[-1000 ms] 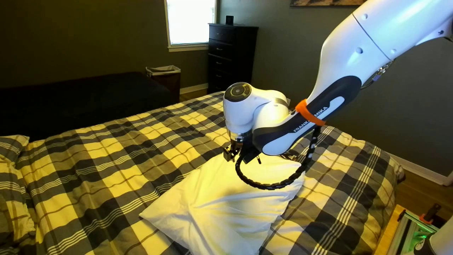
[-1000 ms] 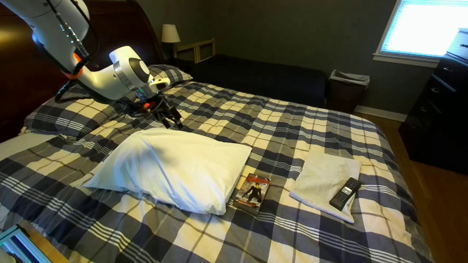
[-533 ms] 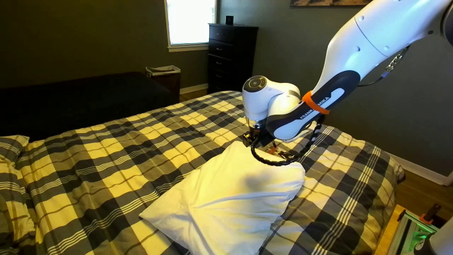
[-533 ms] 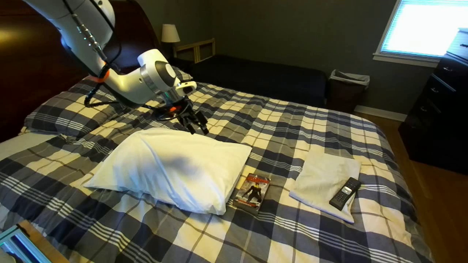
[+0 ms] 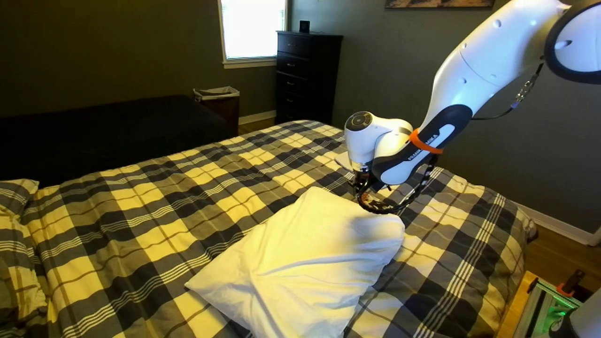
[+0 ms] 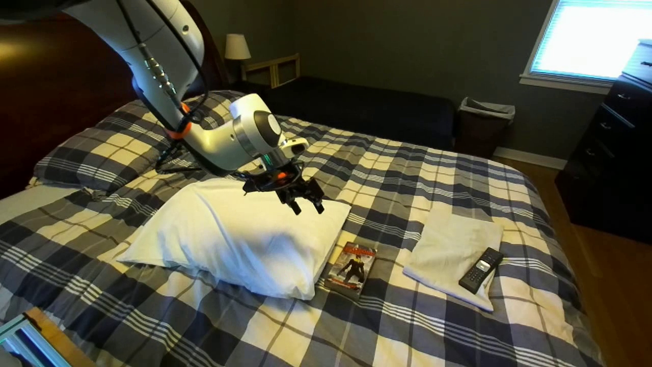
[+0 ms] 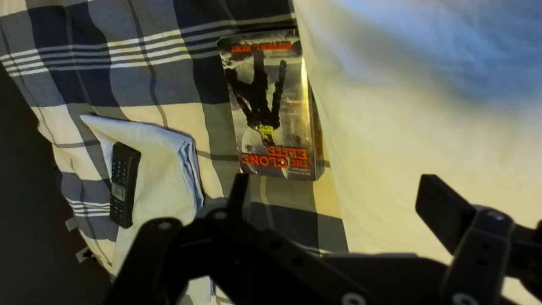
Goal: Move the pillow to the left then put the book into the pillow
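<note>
Approach: over the last second, the jaws travelled towards the book (image 6: 351,270).
Jaws: stood spread, held nothing.
Beside the book: the pillow (image 6: 229,234) lay unmoved, as did the book; contact unclear.
Book pickup: judged the next step; insertion not done.
Wrist view: showed a remote (image 7: 125,184) on folded cloth (image 7: 163,178); in an exterior view, none was visible past the arm (image 5: 462,89).

A plaid bedspread (image 6: 407,334) stretches out from a plaid pillow (image 6: 109,150) near a dark wooden headboard (image 6: 56,92). On the bedspread, a black remote control (image 6: 481,270) lies on a folded white cloth (image 6: 448,239). Farther off are a white-shaded lamp (image 6: 237,47), a dark-covered bed (image 6: 367,107), a white-lined hamper (image 6: 481,130) and, beside a bright window (image 5: 253,29), a black dresser (image 5: 307,77) bearing a small dark object (image 5: 304,26). A picture (image 5: 436,3) on the wall (image 5: 385,70) is cut off at the top.
</note>
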### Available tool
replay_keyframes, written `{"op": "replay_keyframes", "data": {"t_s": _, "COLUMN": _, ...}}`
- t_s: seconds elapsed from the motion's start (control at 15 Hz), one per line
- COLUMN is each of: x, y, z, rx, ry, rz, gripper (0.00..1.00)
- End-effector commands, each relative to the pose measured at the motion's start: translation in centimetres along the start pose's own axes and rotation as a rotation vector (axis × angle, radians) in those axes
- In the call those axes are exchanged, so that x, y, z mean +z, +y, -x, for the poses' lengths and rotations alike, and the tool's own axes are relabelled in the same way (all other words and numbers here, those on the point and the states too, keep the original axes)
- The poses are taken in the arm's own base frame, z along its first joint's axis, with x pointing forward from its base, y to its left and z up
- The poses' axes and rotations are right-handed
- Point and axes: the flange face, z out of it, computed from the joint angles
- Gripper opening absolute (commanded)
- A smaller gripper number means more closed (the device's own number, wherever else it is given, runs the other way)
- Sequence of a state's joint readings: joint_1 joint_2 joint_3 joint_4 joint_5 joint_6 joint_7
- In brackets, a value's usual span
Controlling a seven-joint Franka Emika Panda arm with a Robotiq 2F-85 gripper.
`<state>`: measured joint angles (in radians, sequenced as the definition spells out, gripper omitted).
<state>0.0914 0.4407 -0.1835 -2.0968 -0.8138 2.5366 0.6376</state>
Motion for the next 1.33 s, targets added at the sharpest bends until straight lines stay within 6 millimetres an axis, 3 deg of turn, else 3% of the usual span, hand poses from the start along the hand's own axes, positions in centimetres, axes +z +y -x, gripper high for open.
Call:
{"op": "replay_keyframes", "data": {"t_s": 0.0, "x": 5.1, "y": 2.2, "z": 0.2, "rx": -0.020, "ry": -0.035, "rz": 0.001, "gripper": 1.00}}
{"op": "replay_keyframes", "data": {"t_s": 0.2, "x": 7.9, "y": 4.3, "z": 0.0, "rx": 0.023, "ry": -0.047, "rz": 0.012, "gripper": 1.00}}
{"op": "replay_keyframes", "data": {"t_s": 0.27, "x": 6.2, "y": 3.6, "z": 0.7, "rx": 0.013, "ry": -0.056, "rz": 0.010, "gripper": 1.00}}
{"op": "replay_keyframes", "data": {"t_s": 0.4, "x": 7.5, "y": 4.5, "z": 0.5, "rx": 0.028, "ry": -0.058, "rz": 0.016, "gripper": 1.00}}
{"op": "replay_keyframes", "data": {"t_s": 0.6, "x": 7.5, "y": 4.5, "z": 0.2, "rx": 0.028, "ry": -0.053, "rz": 0.018, "gripper": 1.00}}
{"op": "replay_keyframes", "data": {"t_s": 1.0, "x": 11.6, "y": 7.6, "z": 0.2, "rx": 0.002, "ry": -0.134, "rz": -0.055, "gripper": 1.00}}
{"op": "replay_keyframes", "data": {"t_s": 1.27, "x": 14.2, "y": 8.6, "z": 0.2, "rx": -0.049, "ry": -0.172, "rz": -0.099, "gripper": 1.00}}
